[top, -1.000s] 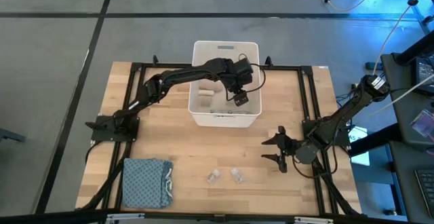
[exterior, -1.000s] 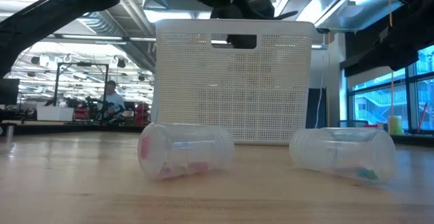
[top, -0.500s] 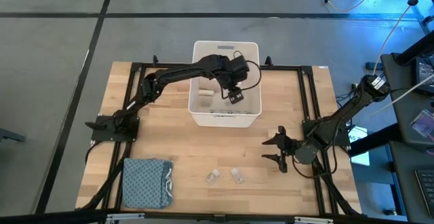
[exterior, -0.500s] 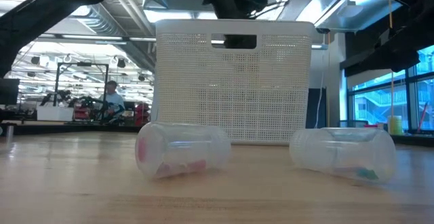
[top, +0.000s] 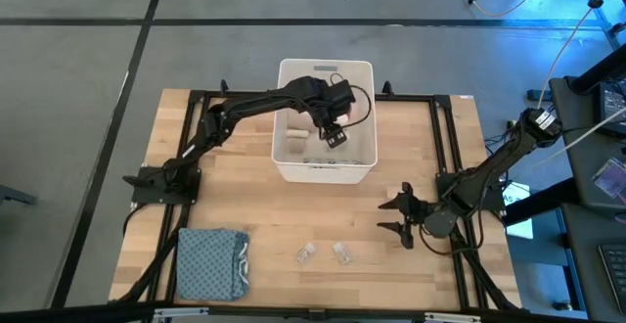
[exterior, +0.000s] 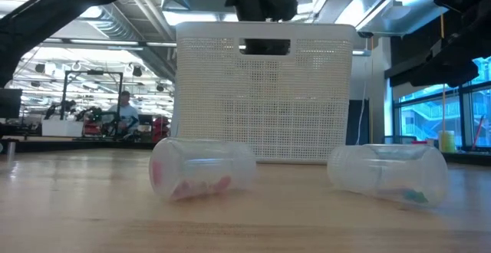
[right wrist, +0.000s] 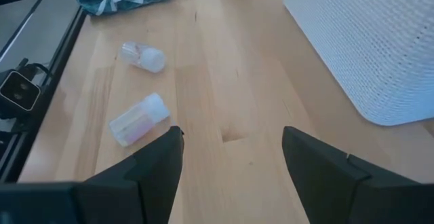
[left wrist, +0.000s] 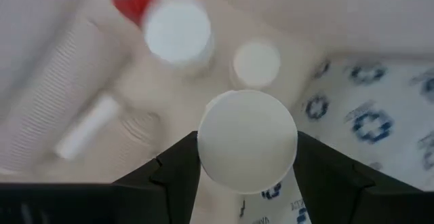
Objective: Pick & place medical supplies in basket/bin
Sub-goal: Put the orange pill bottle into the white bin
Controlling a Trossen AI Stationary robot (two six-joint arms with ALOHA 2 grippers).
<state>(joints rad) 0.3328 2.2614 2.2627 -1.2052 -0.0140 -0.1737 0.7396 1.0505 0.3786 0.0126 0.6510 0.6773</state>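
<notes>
Wooden table [top: 245,206] with a black frame around it, and we're looking at the white tub [top: 364,78] sitting toward its far side. We've got the left gripper [top: 335,133] hanging over the inside of the tub, fingers closed around a white bottle [left wrist: 247,141] that it holds above the pile. Down in the tub we can make out a red bottle [left wrist: 178,26] with a white cap, another small white cap [left wrist: 256,62], beige bandage rolls [left wrist: 61,105] and a flat packet with blue dotted marks [left wrist: 369,119]. Still out on the table: two clear vials [top: 307,255] [top: 342,253] lying on their sides near the front edge, well apart from the tub, plus a blue-grey cloth [top: 210,261] at the front left corner. Right gripper [top: 405,215] sits low over the right side of the table, jaws spread, holding nothing.
</notes>
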